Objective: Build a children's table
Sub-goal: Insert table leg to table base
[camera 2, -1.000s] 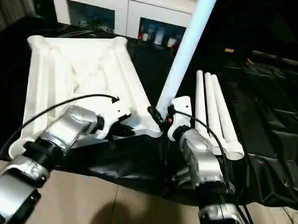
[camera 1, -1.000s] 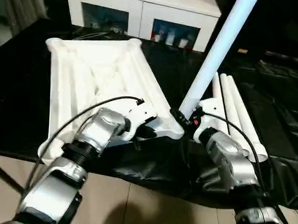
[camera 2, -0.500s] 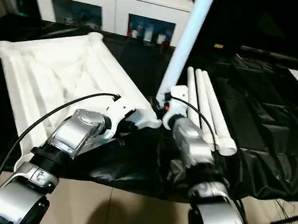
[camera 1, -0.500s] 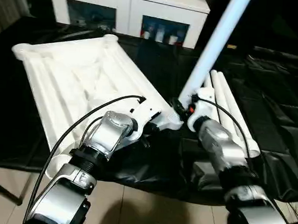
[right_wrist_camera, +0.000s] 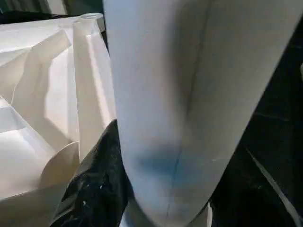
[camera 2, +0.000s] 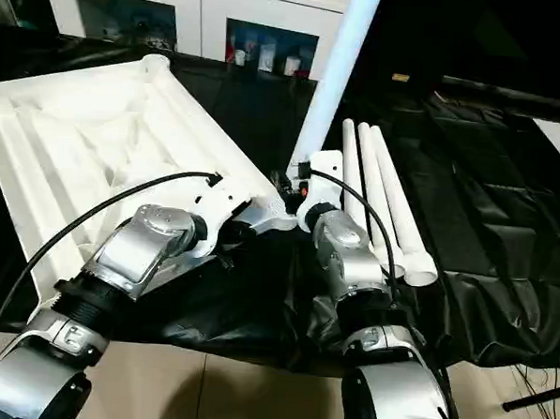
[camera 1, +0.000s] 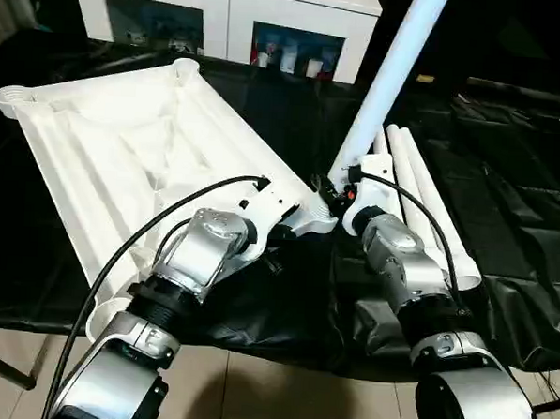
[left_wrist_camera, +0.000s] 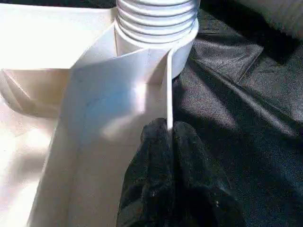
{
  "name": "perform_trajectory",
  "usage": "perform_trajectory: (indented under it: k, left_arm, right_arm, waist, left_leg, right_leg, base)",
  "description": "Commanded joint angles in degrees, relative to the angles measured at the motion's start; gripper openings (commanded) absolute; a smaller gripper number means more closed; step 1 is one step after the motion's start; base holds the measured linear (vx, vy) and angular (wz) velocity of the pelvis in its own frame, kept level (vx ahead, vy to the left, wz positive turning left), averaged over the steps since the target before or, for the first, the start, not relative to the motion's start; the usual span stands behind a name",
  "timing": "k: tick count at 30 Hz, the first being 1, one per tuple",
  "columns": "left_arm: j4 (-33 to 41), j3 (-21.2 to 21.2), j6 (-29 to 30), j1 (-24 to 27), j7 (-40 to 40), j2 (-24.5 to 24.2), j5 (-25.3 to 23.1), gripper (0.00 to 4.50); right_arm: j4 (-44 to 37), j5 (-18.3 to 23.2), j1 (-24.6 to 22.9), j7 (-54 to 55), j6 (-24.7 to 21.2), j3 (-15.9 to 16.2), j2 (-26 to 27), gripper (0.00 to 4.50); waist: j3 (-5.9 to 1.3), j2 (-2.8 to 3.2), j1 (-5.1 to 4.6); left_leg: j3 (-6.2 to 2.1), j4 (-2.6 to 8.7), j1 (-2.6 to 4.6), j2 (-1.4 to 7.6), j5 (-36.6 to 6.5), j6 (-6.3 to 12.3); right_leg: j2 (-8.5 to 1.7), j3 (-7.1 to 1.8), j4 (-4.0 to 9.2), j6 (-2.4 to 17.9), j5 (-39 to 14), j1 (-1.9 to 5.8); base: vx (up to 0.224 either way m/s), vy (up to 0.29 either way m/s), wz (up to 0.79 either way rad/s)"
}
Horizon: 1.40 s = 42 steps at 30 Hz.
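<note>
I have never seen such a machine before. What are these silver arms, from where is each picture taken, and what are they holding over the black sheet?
The silver arms belong to a humanoid robot. Two pictures come from a stereo camera on its head, looking down over its forearms. The other two come from small cameras on its wrists, looking along the black fingers.

On the black-sheeted work table lies the white table top of a children's table, underside up, showing its ribs. Three spare legs, long white tubes, lie side by side to its right. Behind stands a white cabinet.

The left gripper is shut on the thin edge wall of the table top, next to a ribbed corner socket. The right gripper holds the fourth leg, a pale-blue tube, near its lower end; it stands tilted, with that end at the corner socket.
</note>
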<state>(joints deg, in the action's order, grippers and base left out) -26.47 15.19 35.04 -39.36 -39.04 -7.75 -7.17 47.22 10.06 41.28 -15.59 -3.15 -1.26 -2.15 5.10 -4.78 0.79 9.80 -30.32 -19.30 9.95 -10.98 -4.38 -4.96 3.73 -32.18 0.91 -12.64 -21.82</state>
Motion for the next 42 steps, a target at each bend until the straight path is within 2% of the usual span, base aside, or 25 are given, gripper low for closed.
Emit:
perform_trajectory:
  k: [1,3,5,6,10,12,13,14,15,16,17,18,19,20,21,22,23,25,26,28,29,32,37,39,42]
  left_arm:
    - [0.4,2.0,-0.1,0.7,-3.1,0.4,1.2,0.0]
    - [0.3,2.0,-0.3,0.6,-3.1,0.3,1.2,0.0]
    - [0.0,1.9,-0.8,0.5,-3.2,-0.1,1.1,0.0]
    - [0.1,2.0,-1.0,0.5,-3.4,-0.3,1.1,0.0]
    - [0.4,2.0,-1.5,0.7,-3.6,-0.8,1.2,0.0]
    - [0.7,2.1,-2.0,0.8,-4.0,-1.2,1.4,0.0]
    - [1.0,2.1,-2.5,0.8,-4.5,-1.5,1.5,0.0]
    - [1.2,2.2,-2.8,0.9,-4.9,-1.7,1.6,0.0]
    - [1.3,2.2,-3.1,1.0,-5.2,-1.9,1.7,0.0]
    - [1.5,2.6,-4.4,1.1,-6.6,-2.6,1.9,0.0]
    - [1.6,3.1,-5.4,1.2,-8.3,-3.6,2.0,0.0]
    - [1.6,3.1,-5.4,1.2,-8.3,-3.6,2.0,0.0]
    - [1.5,3.1,-5.7,1.2,-8.6,-3.7,2.0,0.0]
    - [1.3,3.6,-7.5,1.1,-11.2,-4.9,2.4,0.0]
    - [1.3,3.7,-7.6,1.1,-11.4,-5.0,2.4,0.0]
    - [1.2,3.7,-7.9,1.1,-11.8,-5.2,2.5,0.0]
    - [1.0,3.8,-8.9,1.1,-13.0,-5.8,2.8,0.0]
    - [0.4,4.3,-12.8,0.9,-16.1,-7.4,3.0,0.0]
    - [0.4,4.6,-13.8,0.9,-17.2,-8.1,3.0,0.0]
    - [0.4,5.1,-16.4,1.0,-19.3,-9.1,3.1,0.0]
    - [0.2,5.3,-17.0,1.0,-20.2,-9.5,3.1,0.0]
    - [-0.3,6.1,-19.4,0.9,-24.2,-11.5,3.6,0.0]
    - [0.5,6.8,-20.5,1.2,-27.7,-12.8,4.3,0.0]
    - [0.2,6.6,-20.8,1.2,-27.7,-12.8,4.4,0.0]
    - [-0.8,6.8,-22.1,1.0,-28.0,-12.9,4.0,0.0]
  right_arm:
    - [9.8,-1.4,-4.3,-0.7,-5.4,1.1,0.6,2.42]
    - [9.8,-1.3,-4.1,-1.1,-5.4,1.1,0.5,2.58]
    - [9.3,-1.4,-3.8,-2.5,-5.3,1.2,0.2,2.76]
    - [8.8,-1.6,-3.6,-3.3,-5.3,1.5,0.0,2.91]
    - [7.4,-1.5,-3.4,-4.5,-5.6,1.6,-0.3,3.24]
    - [6.1,-1.2,-3.4,-5.5,-5.7,1.4,-0.6,3.24]
    - [4.1,-0.7,-3.8,-6.9,-6.0,1.5,-0.9,3.24]
    - [2.6,-0.3,-4.2,-8.2,-6.3,1.6,-1.1,3.24]
    - [1.6,-0.2,-4.6,-8.9,-6.5,1.9,-1.4,3.24]
    - [-2.2,0.3,-5.9,-12.0,-7.2,2.8,-2.2,3.24]
    - [-8.5,1.3,-8.4,-16.6,-8.8,4.3,-4.1,3.24]
    - [-8.5,1.3,-8.4,-16.6,-8.8,4.3,-4.1,3.24]
    - [-9.2,1.4,-8.7,-17.1,-8.9,4.5,-4.4,3.24]
    - [-16.7,3.0,-12.0,-22.5,-10.7,6.5,-7.5,3.24]
    - [-17.4,3.1,-12.3,-23.0,-10.9,6.7,-7.8,3.24]
    - [-18.5,3.2,-12.8,-23.6,-11.1,6.9,-8.3,3.24]
    - [-21.8,3.9,-14.4,-25.9,-11.9,7.7,-10.0,3.24]
    - [-28.7,5.3,-17.8,-30.1,-13.2,9.2,-13.7,3.24]
    - [-30.8,5.8,-18.8,-31.4,-13.6,9.5,-14.8,3.24]
    - [-34.4,6.4,-20.6,-33.2,-14.3,9.9,-16.4,3.24]
    - [-36.0,6.7,-21.4,-34.1,-14.7,10.0,-17.2,3.24]
    - [-41.5,6.9,-24.2,-36.7,-16.2,10.4,-20.0,3.24]
    - [-44.1,7.8,-25.8,-36.8,-17.7,9.9,-21.5,3.24]
    - [-44.2,8.8,-25.7,-36.2,-18.7,9.1,-20.9,3.24]
    - [-43.9,9.1,-25.8,-35.6,-19.2,8.2,-19.8,3.09]
  waist:
    - [-0.97,1.43,0.08]
    - [-1.15,1.37,-0.06]
    - [-1.49,1.34,0.14]
    - [-1.32,1.24,0.15]
    - [-1.36,1.41,0.31]
    - [-1.71,1.28,0.6]
    - [-1.96,1.31,0.75]
    - [-2.03,1.24,0.82]
    - [-1.86,1.15,0.81]
    - [-1.79,1.39,1.05]
    - [-2.01,1.17,1.2]
    - [-2.16,1.25,1.53]
    - [-2.13,1.19,1.38]
    - [-2.27,1.29,1.5]
    - [-2.14,1.28,1.8]
    - [-2.24,1.31,1.87]
    - [-2.36,1.5,1.93]
    - [-2.31,1.31,2.25]
    - [-2.41,1.25,2.61]
    - [-2.4,1.36,2.73]
    - [-2.41,1.37,2.83]
    - [-2.55,1.47,2.89]
    - [-2.77,1.49,2.8]
    - [-2.68,1.5,2.83]
    - [-2.74,1.53,2.94]
  left_leg:
    - [-1.52,4.75,-0.52,3.74,-20.3,-0.08]
    - [-1.39,4.61,-0.39,3.73,-20.3,-0.03]
    - [-0.87,4.17,-0.22,3.75,-15.9,1.09]
    - [-0.65,4.14,-0.32,3.71,-15.5,1.98]
    - [-0.67,4.11,-0.58,3.84,-14.7,2.21]
    - [-0.45,3.71,-0.47,3.78,-11.9,2.65]
    - [-0.29,3.38,-0.4,3.72,-9.6,3.18]
    - [-0.09,2.96,-0.68,3.53,-5.1,4.93]
    - [-0.12,2.95,-1.08,3.39,-4.0,5.93]
    - [-0.15,2.88,-1.29,3.27,-3.6,6.9]
    - [0.08,2.53,-0.99,3.29,-3.6,7.79]
    - [0.11,2.37,-0.83,3.48,-2.2,8.65]
    - [0.19,2.32,-0.9,3.42,-1.8,8.95]
    - [0.19,2.29,-0.97,3.39,-1.4,9.26]
    - [0.19,2.21,-0.78,3.35,-1.1,9.51]
    - [0.33,2.09,-0.73,3.54,-0.7,9.87]
    - [0.34,2.14,-0.74,3.56,-0.6,9.65]
    - [0.46,2.0,-0.64,3.58,-1.1,9.73]
    - [0.6,1.94,-0.49,3.59,-1.1,9.79]
    - [0.59,2.0,-0.67,3.62,-1.1,9.62]
    - [0.8,1.97,-0.44,3.75,-2.1,9.17]
    - [0.89,1.92,-0.5,3.8,-2.4,8.24]
    - [0.89,1.58,-0.67,3.74,-1.8,7.82]
    - [0.98,1.54,-0.7,3.68,-3.5,7.29]
    - [0.79,1.63,-0.73,3.73,-6.4,5.34]
  right_leg:
    - [-3.95,-3.19,4.29,8.3,-18.2,0.46]
    - [-3.95,-3.24,4.26,8.8,-17.4,0.44]
    - [-3.82,-3.32,3.63,10.9,-10.2,0.62]
    - [-3.71,-3.3,3.64,11.3,-10.4,0.58]
    - [-3.99,-3.26,3.89,11.4,-13.8,0.68]
    - [-3.92,-3.27,3.48,11.9,-10.9,0.8]
    - [-3.96,-3.32,3.12,12.5,-7.9,0.96]
    - [-3.74,-3.32,2.33,13.5,-1.5,1.2]
    - [-3.66,-3.24,2.24,13.7,0.0,1.38]
    - [-3.48,-3.15,2.2,13.8,0.7,1.49]
    - [-3.56,-3.18,2.03,14.0,1.9,1.47]
    - [-3.61,-3.17,1.73,14.3,3.8,1.53]
    - [-3.57,-3.15,1.6,14.8,4.3,1.37]
    - [-3.56,-3.05,1.62,15.2,4.1,1.65]
    - [-3.4,-3.01,1.75,14.8,4.1,1.64]
    - [-3.57,-3.12,1.39,15.3,5.0,1.5]
    - [-3.48,-3.0,1.43,15.5,4.3,1.59]
    - [-3.4,-3.04,1.48,15.2,3.7,1.63]
    - [-3.39,-3.1,1.46,14.7,3.6,1.64]
    - [-3.45,-2.98,1.44,14.7,3.2,1.66]
    - [-3.48,-3.03,1.51,14.5,2.0,1.45]
    - [-3.45,-3.06,1.29,14.6,1.7,1.52]
    - [-3.57,-3.05,0.75,15.7,4.3,1.62]
    - [-3.61,-3.11,0.95,15.8,2.2,1.56]
    - [-3.7,-3.09,1.27,14.7,-2.8,1.49]
  base:
    - [0.0,0.0,0.0]
    - [0.0,0.0,0.0]
    - [0.0,0.0,0.0]
    - [0.0,0.0,0.0]
    - [0.0,0.0,0.0]
    - [0.0,0.0,0.0]
    - [0.0,0.0,0.0]
    - [0.0,0.0,0.0]
    - [0.0,0.0,0.0]
    - [0.0,0.0,0.0]
    - [0.0,0.0,0.0]
    - [0.0,0.0,0.0]
    - [0.0,0.0,0.0]
    - [0.0,0.0,0.0]
    - [0.0,0.0,0.0]
    - [0.0,0.0,0.0]
    - [0.0,0.0,0.0]
    - [0.0,0.0,0.0]
    - [0.0,0.0,0.0]
    - [0.0,0.0,0.0]
    - [0.0,0.0,0.0]
    - [0.0,0.0,0.0]
    - [0.0,0.0,0.0]
    - [0.0,0.0,0.0]
    - [0.0,0.0,0.0]
